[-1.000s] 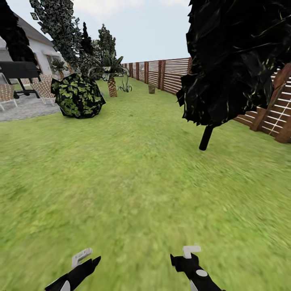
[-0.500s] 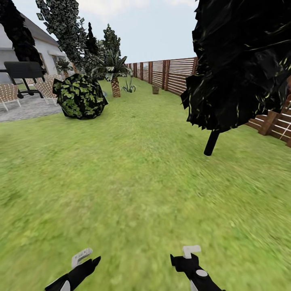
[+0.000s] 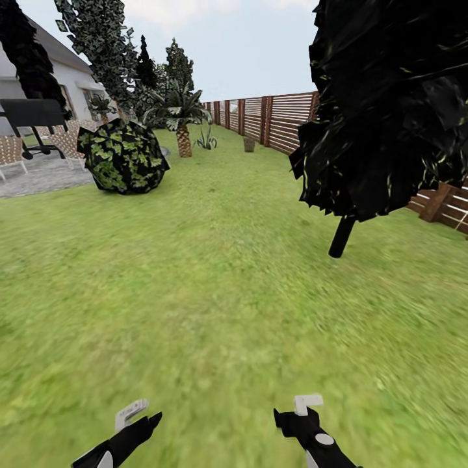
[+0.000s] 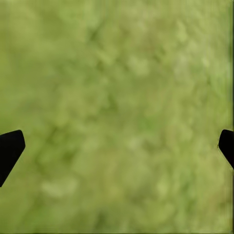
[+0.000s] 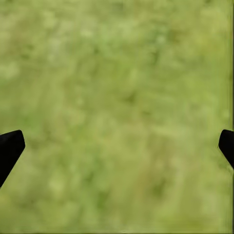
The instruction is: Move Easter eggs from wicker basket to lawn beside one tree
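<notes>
Robot stood on the lawn [image 3: 214, 292] in the garden, both arms held low in front of the trunk. Left gripper [image 3: 133, 416] and right gripper [image 3: 302, 409] hung over bare grass. Both wrist views showed the two dark fingers [image 4: 9, 151] [image 5: 9, 151] spread wide to the edges of the picture with only grass between them; nothing was held by either.

Landmark used: the thin black-trunked dark tree [image 3: 341, 237]. It stood ahead and to the robot's right, with the brown slat fence [image 3: 286, 120] running behind it. Well apart from that tree, across the lawn toward the house [image 3: 39, 84], sat a round ball-shaped bush [image 3: 123, 156] beside the grey paved path [image 3: 32, 179]. Farther back from the dark tree, near the fence, a small brownish object [image 3: 249, 143] stood on the grass. It could be the wicker basket, but it was too small to tell. No Easter eggs could be made out at this range.

Handling judgement, from the task alone: the eggs are likely light, rigid and smooth, so prone to slip or roll. Best taken across the widest middle band, fingers closing on opposite sides, one egg at a time. The open-weave basket is probably light too and may tip if its rim is nudged.
</notes>
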Controlling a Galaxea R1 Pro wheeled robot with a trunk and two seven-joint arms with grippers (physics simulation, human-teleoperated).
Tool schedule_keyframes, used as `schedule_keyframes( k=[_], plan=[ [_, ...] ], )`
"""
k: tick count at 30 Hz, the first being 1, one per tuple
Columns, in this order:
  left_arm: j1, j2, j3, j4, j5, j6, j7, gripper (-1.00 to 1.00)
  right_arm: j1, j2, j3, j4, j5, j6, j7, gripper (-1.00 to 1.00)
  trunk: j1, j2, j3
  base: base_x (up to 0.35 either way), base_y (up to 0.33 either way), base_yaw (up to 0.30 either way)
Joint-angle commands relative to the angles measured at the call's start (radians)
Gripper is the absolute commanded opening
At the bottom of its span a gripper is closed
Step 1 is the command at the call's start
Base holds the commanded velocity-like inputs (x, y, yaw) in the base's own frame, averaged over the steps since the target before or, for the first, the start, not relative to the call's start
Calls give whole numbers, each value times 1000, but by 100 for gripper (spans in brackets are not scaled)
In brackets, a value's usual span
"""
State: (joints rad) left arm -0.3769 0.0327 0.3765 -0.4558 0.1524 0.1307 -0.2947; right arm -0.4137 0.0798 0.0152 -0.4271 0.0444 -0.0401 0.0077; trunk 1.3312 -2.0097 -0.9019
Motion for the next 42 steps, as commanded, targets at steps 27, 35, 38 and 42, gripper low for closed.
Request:
schedule_keyframes(
  k=[27,35,38,42],
  plan=[
    [0,-1,6,-1,10,10,-6,100,-1,0,2,1,4,2,-6,100,0,0,-1,314,-106,146],
    [0,-1,5,-1,10,10,-6,100,-1,0,0,1,5,-3,-5,100,0,0,-1,314,-106,2],
    [0,-1,6,-1,10,10,-6,100,-1,0,0,1,5,-3,-5,100,0,0,-1,314,-106,0],
    [0,-1,5,-1,10,10,-6,100,-1,0,0,1,5,-3,-5,100,0,0,-1,314,-106,6]
  ],
)
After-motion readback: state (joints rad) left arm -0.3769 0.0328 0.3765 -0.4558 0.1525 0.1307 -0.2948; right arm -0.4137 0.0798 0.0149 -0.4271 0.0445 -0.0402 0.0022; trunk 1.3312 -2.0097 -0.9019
